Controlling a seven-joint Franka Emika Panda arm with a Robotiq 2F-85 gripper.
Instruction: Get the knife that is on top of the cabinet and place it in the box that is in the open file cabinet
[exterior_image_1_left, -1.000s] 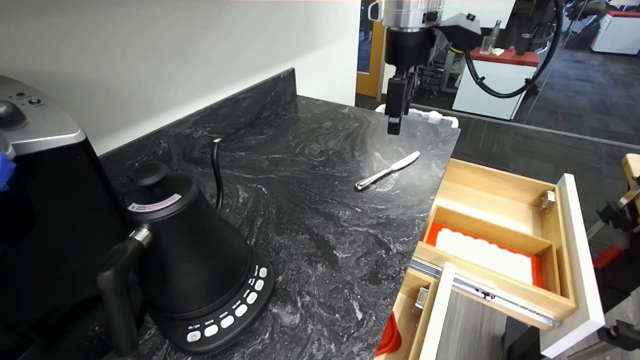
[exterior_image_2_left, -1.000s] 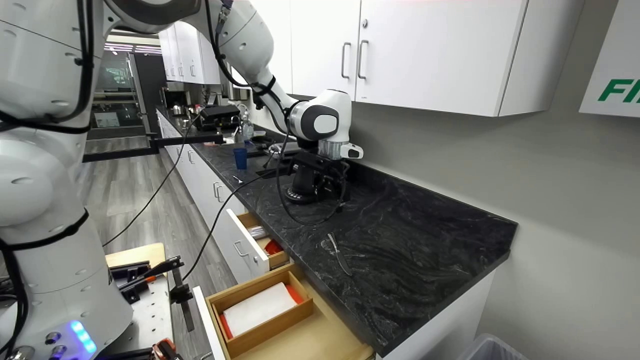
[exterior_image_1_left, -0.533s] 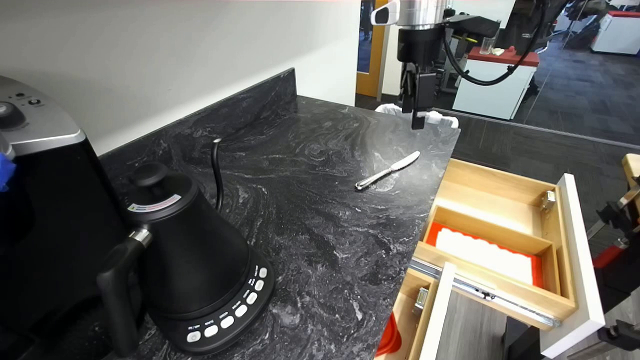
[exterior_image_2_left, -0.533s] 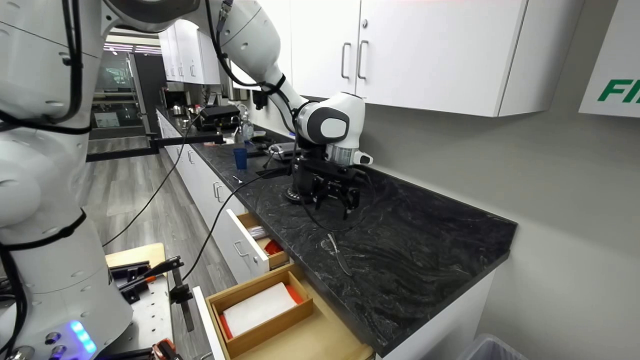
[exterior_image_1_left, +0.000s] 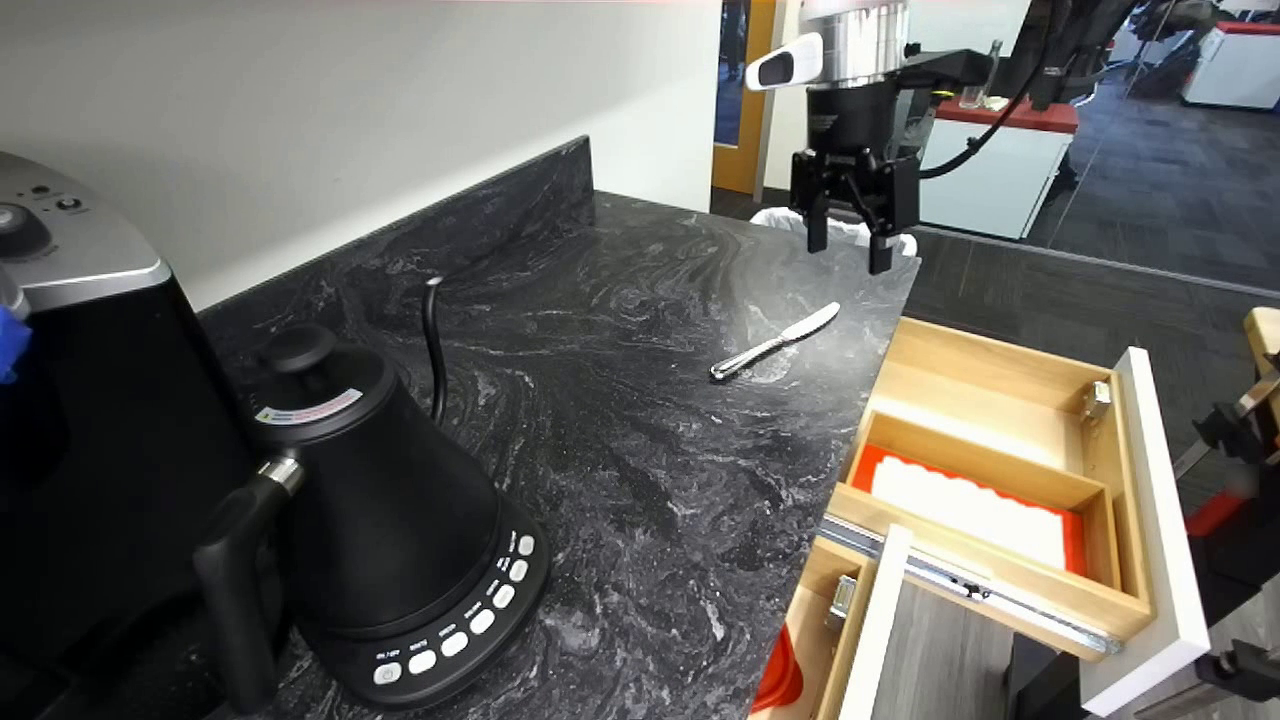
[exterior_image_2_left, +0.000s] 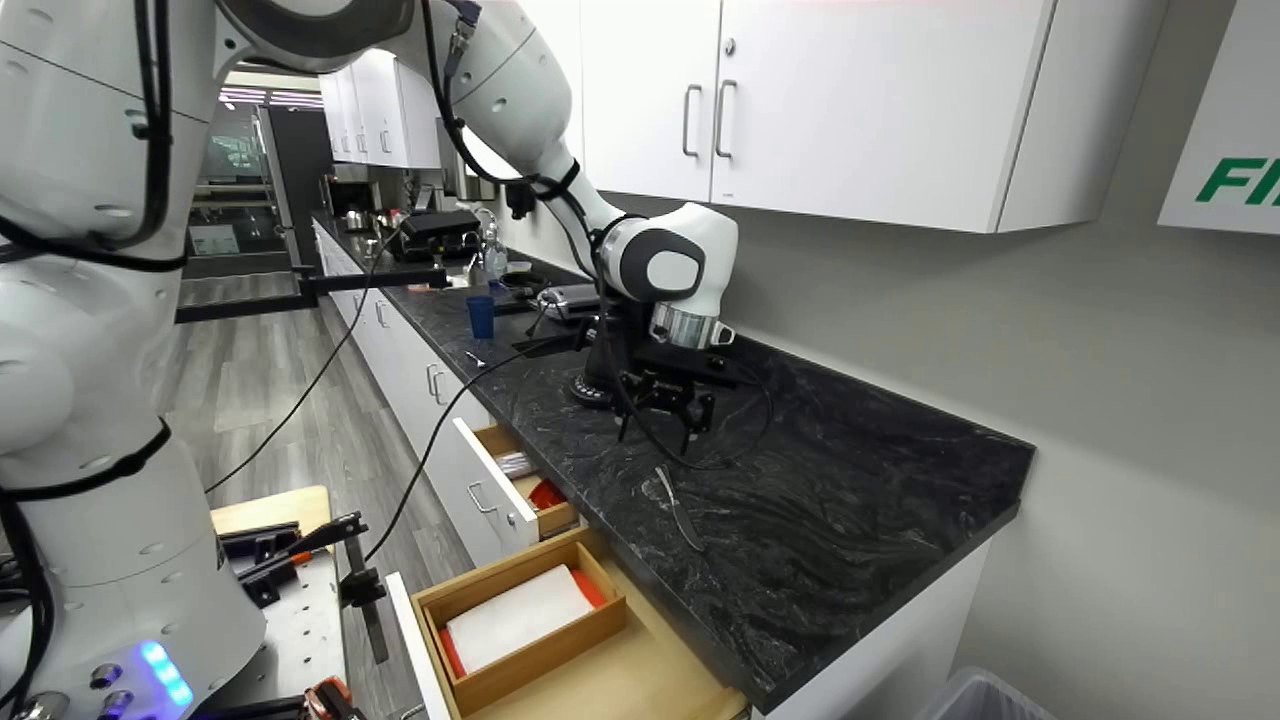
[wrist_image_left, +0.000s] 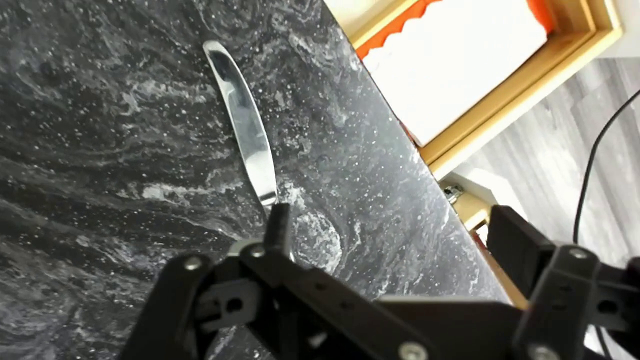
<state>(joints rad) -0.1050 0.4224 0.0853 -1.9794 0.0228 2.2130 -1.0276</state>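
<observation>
The silver knife (exterior_image_1_left: 782, 337) lies flat on the black marbled top of the cabinet (exterior_image_1_left: 600, 430), near its drawer-side edge. It also shows in an exterior view (exterior_image_2_left: 680, 512) and the wrist view (wrist_image_left: 245, 125). My gripper (exterior_image_1_left: 848, 248) is open and empty above the marbled top, its fingers spread wide. In the wrist view one finger of the gripper (wrist_image_left: 390, 225) covers the knife's handle and the other is beyond the counter edge. The plywood box (exterior_image_1_left: 985, 460), lined with red and white, sits inside the pulled-out drawer of the white-fronted file cabinet (exterior_image_1_left: 1145, 500). The box shows in an exterior view (exterior_image_2_left: 545, 642).
A black kettle (exterior_image_1_left: 390, 520) and a coffee machine (exterior_image_1_left: 100, 400) stand on the marbled top. A second drawer (exterior_image_2_left: 495, 490) beside the box's drawer is partly open. A wall backs the counter, and upper cabinets (exterior_image_2_left: 850, 100) hang above. A black cable (exterior_image_2_left: 610, 370) loops by the gripper.
My gripper has turned about its own axis, so both fingers now show spread apart. It has shifted right in one exterior view. The knife, box and drawers have not moved.
</observation>
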